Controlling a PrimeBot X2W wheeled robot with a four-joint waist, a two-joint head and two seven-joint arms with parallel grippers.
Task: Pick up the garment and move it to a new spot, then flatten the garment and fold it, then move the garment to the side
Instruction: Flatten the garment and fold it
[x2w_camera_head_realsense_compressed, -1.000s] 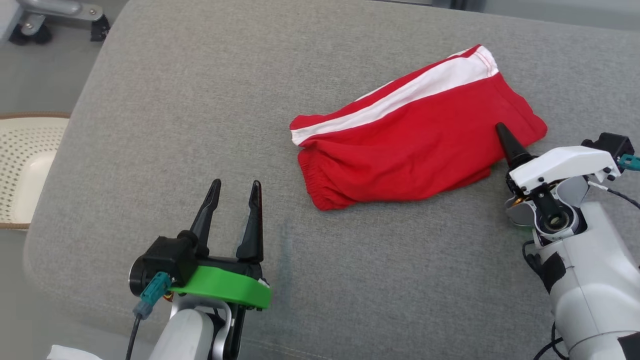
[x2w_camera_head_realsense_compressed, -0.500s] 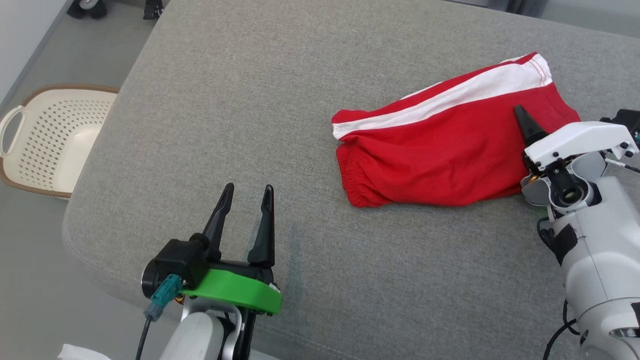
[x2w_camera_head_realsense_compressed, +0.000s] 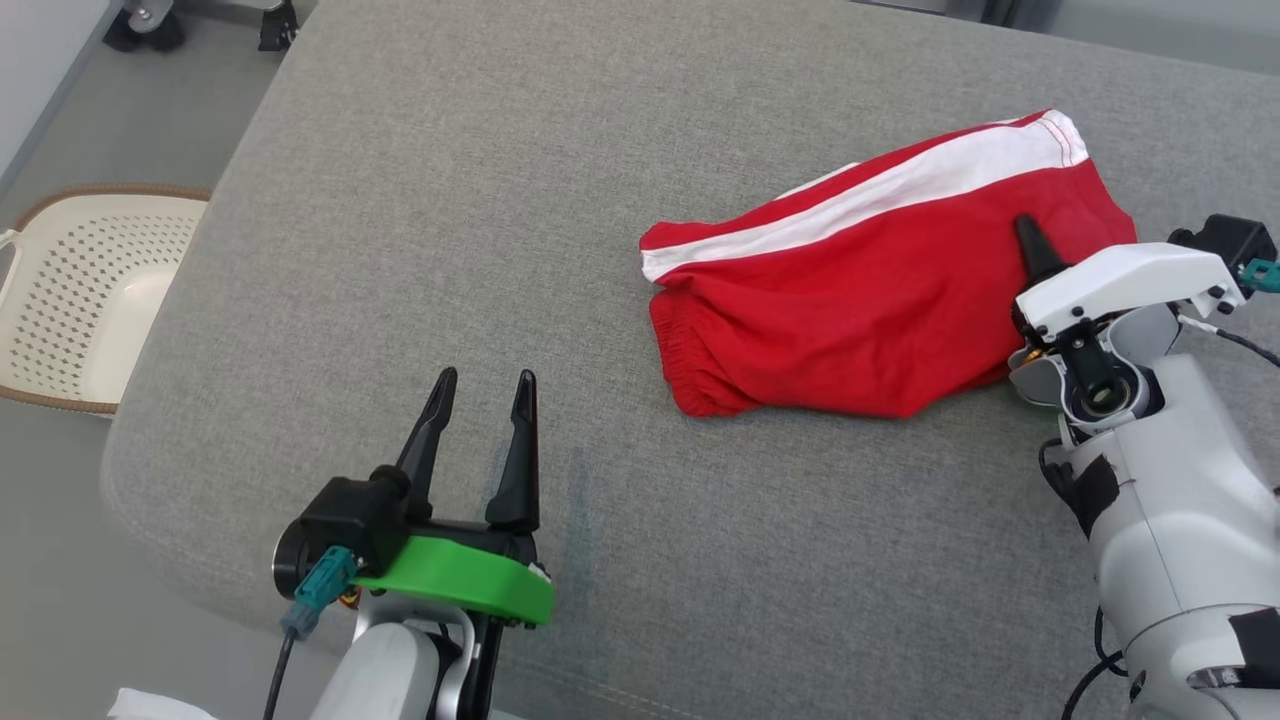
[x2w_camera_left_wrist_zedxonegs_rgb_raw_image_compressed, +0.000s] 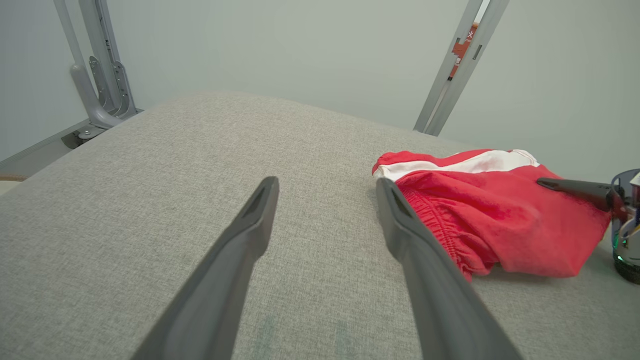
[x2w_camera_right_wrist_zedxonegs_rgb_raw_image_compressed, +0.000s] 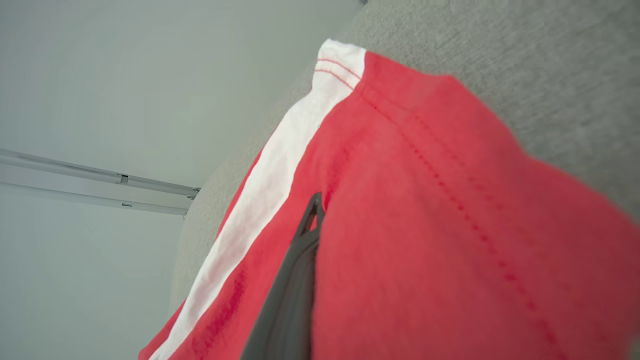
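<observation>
Both right fingers (x2w_camera_head_realsense_compressed: 1036, 252) clamp garment (x2w_camera_head_realsense_compressed: 850, 320) (right edge).

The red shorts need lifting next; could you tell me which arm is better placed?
Right: the right end effector is shut on the shorts, while the left end effector hangs open, apart from them.
</observation>
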